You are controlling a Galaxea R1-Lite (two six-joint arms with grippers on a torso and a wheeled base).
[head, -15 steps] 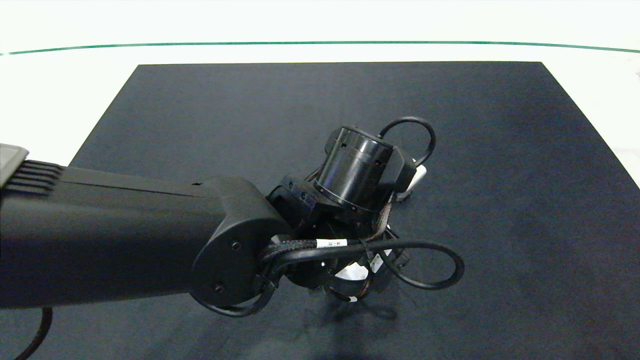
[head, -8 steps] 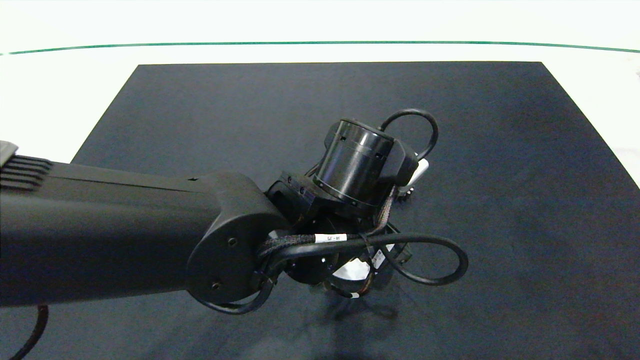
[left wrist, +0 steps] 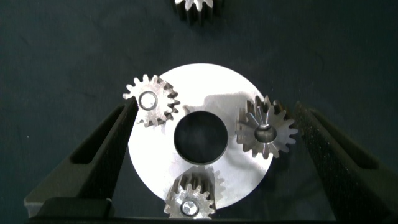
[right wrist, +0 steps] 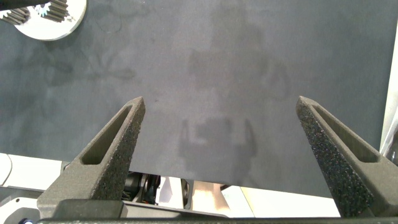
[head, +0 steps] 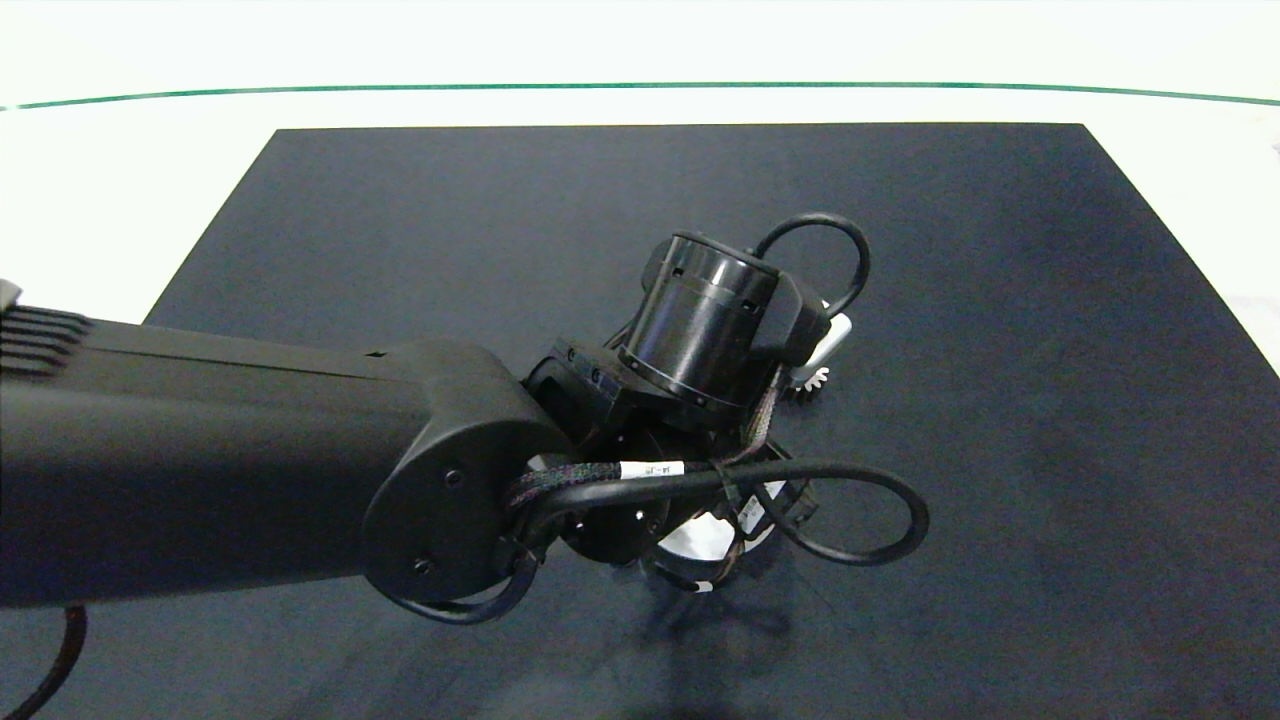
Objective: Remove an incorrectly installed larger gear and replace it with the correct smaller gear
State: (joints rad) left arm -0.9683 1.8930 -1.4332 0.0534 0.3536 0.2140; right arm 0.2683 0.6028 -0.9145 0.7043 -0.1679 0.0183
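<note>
In the left wrist view a round silver disc (left wrist: pixel 211 87) with a dark centre hole lies on the black mat. The larger gear (left wrist: pixel 267 132), with long flaring teeth, sits on the disc. Two small gears (left wrist: pixel 151 99) (left wrist: pixel 191 198) also sit on it. The smaller gear (left wrist: pixel 198 7) lies loose on the mat beyond the disc, and shows in the head view beside the left wrist (head: pixel 813 381). My left gripper (left wrist: pixel 216 107) hangs open above the disc, one finger on either side of it. My right gripper (right wrist: pixel 221 102) is open over bare mat, holding nothing.
The black mat (head: pixel 1000 300) covers most of a white table (head: pixel 100 200). My left arm (head: pixel 250 450) crosses the mat from the left and hides most of the disc (head: pixel 695 540) in the head view. The disc (right wrist: pixel 46 22) shows at a corner of the right wrist view.
My left arm has shifted slightly to the left, uncovering the loose gear beside its wrist in the head view.
</note>
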